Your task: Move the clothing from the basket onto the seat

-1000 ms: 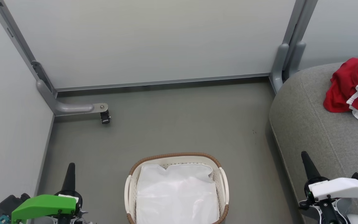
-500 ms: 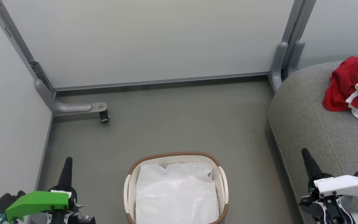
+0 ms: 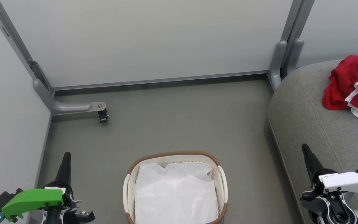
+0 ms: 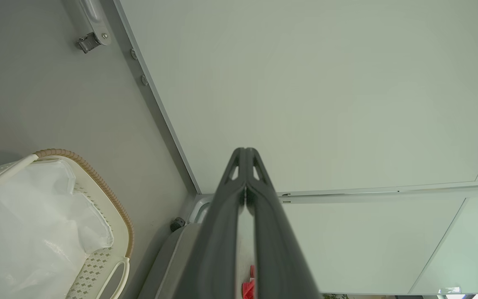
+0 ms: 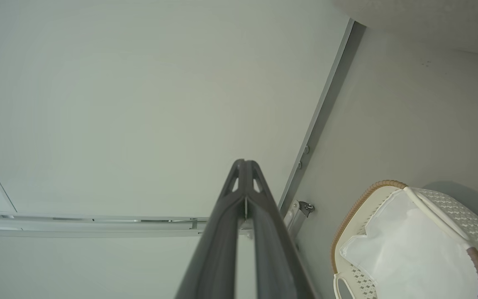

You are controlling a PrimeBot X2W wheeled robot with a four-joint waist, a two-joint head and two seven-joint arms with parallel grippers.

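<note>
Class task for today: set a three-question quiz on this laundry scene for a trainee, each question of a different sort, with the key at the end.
1. True or false: the red clothing lies on the grey seat.
2. What does the basket hold? A) red clothing B) a white liner C) a shoe
3. Fill in: the left tool and the right tool are both ____ (open/shut).
Key: 1 true; 2 B; 3 shut.
</note>
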